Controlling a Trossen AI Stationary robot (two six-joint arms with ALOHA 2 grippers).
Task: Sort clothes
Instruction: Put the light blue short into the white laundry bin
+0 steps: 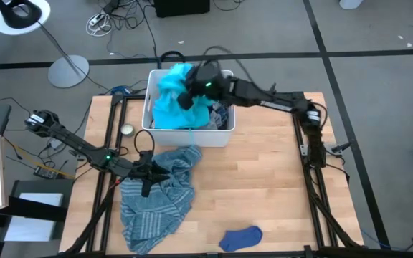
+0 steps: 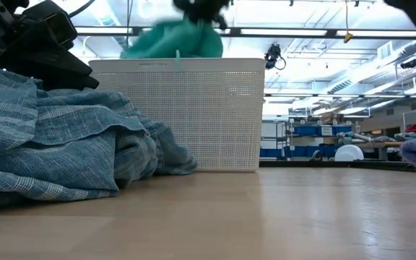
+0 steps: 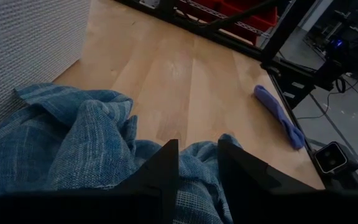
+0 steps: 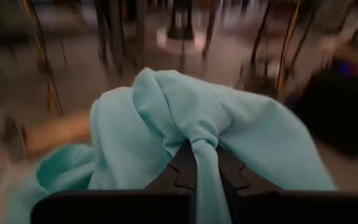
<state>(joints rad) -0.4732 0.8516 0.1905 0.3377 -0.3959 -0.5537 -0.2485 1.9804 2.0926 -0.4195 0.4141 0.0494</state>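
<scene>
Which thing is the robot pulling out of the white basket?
Find the white basket at the table's far side. Above it the right gripper pinches a turquoise garment. It is the brightest cloth, plain, unlike the striped top lying nearer.
</scene>
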